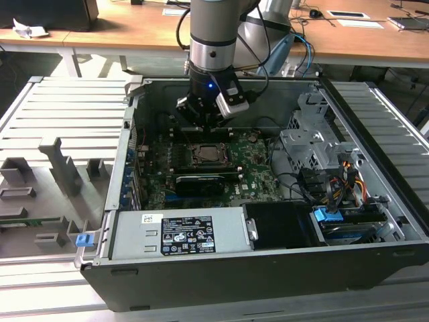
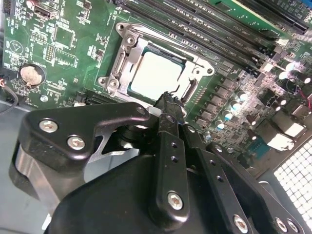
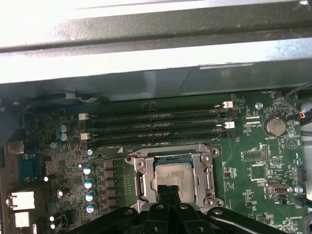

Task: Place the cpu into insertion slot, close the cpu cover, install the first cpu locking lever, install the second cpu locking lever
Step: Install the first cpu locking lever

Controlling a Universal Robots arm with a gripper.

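Silver-grey arm (image 1: 213,27), black end effector (image 2: 168,99) (silver screws (image 2: 175,200)), blue light (image 1: 210,85)

Near edges of the cpu (image 3: 176,173) and the cpu cover (image 3: 142,181) behind the gripper (image 3: 169,191), first wrist view

The cpu (image 2: 155,74) has a dull silvery metal top, framed by the brighter bare metal of the cpu cover (image 3: 208,178) on the glossy green motherboard (image 2: 73,58). The gripper (image 2: 168,100) looks matt black with shiny metal screws. The computer case (image 1: 268,268) is matt grey sheet metal and the desk (image 1: 134,30) is smooth pale wood.
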